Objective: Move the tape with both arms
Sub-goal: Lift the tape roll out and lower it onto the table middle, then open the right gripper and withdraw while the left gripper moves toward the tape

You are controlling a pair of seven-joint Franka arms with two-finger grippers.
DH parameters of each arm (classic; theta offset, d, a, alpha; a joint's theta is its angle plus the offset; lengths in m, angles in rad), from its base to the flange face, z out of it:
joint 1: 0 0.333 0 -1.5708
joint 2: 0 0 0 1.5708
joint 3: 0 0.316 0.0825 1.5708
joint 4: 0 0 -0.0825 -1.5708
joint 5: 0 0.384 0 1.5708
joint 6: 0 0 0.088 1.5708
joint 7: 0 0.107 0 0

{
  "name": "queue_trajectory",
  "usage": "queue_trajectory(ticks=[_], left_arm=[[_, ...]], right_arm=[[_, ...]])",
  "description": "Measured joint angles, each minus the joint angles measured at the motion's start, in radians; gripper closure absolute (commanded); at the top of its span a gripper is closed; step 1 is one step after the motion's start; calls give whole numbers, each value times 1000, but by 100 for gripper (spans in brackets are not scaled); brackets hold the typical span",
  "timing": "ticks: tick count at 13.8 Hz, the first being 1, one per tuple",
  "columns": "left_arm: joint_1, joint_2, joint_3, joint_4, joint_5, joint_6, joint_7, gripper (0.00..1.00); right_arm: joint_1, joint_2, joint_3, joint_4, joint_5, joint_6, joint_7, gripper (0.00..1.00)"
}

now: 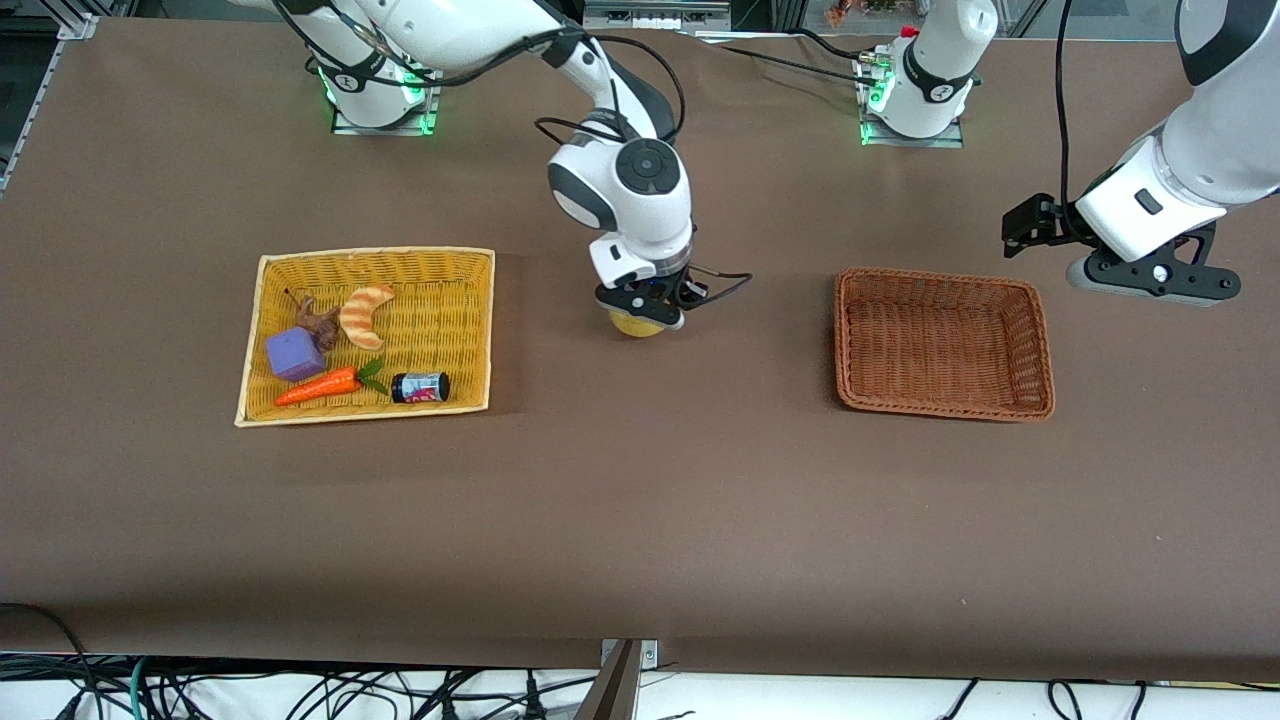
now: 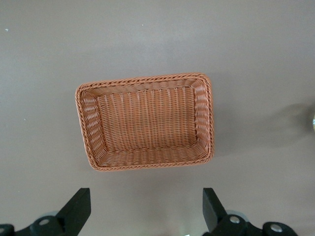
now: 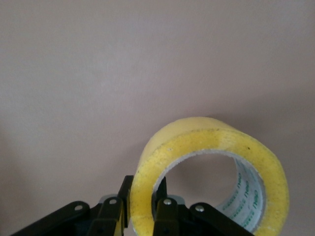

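Brown table (image 1: pixel 640 520): yellow basket (image 1: pixel 300 262) at the right arm's end holds leftovers, and the tape (image 1: pixel 636 324) is out, clamped by its wall in the right gripper (image 1: pixel 641 308) over mid-table between the baskets. Handover and drop into the empty brown basket (image 1: pixel 1040 345) remain, I'd judge. Left gripper (image 1: pixel 1150 275) waits above that basket's end, fingers (image 2: pixel 76 209) apart.

From the front, the tape (image 1: pixel 640 324) is mostly hidden under the right gripper (image 1: pixel 644 302), only a yellow sliver peeking out. In the right wrist view the roll's lower edge runs off the picture. Near the brown basket (image 2: pixel 147 120), the left gripper (image 2: pixel 146 209) shows only cut-off fingers (image 2: pixel 76 209).
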Motion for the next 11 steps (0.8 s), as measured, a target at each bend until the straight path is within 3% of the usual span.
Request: queue_trajectory(ticks=[5, 6, 7, 9, 11], left_arm=[[0, 1, 0, 0, 0, 0, 0, 0], [0, 1, 0, 0, 0, 0, 0, 0], [0, 1, 0, 0, 0, 0, 0, 0], [1, 1, 1, 0, 0, 0, 0, 0], [6, 2, 14, 0, 0, 0, 0, 0]], right_arm=[[14, 80, -1, 20, -1, 15, 6, 96], [14, 89, -1, 21, -1, 20, 6, 71], [15, 93, -1, 24, -2, 20, 6, 55], [15, 93, -1, 27, -2, 20, 6, 0], [16, 93, -1, 32, -7, 21, 6, 0]])
